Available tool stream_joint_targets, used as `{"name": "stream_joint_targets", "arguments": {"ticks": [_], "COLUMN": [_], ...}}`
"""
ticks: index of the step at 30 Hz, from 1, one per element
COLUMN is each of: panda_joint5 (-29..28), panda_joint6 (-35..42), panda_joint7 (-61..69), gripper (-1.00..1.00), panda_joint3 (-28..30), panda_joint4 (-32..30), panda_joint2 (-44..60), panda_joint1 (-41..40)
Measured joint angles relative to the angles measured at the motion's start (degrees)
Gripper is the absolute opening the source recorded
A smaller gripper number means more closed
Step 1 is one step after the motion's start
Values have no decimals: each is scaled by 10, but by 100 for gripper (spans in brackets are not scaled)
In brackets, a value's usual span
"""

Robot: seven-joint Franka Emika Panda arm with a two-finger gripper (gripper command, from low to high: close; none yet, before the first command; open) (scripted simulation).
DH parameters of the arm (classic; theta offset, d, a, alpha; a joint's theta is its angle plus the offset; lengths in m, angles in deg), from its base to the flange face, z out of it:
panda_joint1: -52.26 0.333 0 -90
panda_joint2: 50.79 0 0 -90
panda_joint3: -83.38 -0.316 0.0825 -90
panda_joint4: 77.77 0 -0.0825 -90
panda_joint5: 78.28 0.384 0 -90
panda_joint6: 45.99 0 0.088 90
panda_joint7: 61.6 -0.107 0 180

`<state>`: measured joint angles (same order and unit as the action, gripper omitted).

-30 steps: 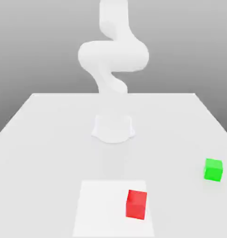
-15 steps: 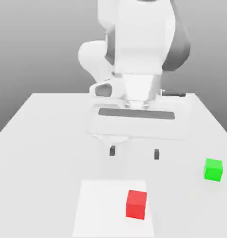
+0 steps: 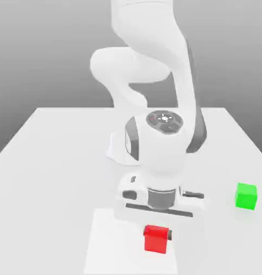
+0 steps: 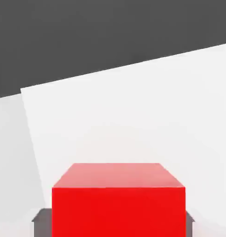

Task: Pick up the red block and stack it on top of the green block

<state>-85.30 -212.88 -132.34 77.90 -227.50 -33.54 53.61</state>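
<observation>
Surface [image 3: 47, 188]: pale, plain
My pincer [image 3: 158, 233]: closed on opposite flat sides, a sound hold
Red block [image 4: 118, 213]: probably stiff, light

No text, label, brand, number or sign can be read.
</observation>
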Motion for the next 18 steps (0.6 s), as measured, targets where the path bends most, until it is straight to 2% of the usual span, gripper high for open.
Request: {"name": "stream_joint_targets", "arguments": {"ticks": [2, 8, 18], "panda_joint5": [-1, 45, 78], "panda_joint6": [-1, 87, 144], "panda_joint7": [-1, 30, -12], "gripper": [-100, -100, -100], "panda_joint3": [0, -32, -163], "panda_joint4": [0, -16, -27], "panda_joint2": [1, -104, -174], "panda_joint1": [0, -8, 226]}}
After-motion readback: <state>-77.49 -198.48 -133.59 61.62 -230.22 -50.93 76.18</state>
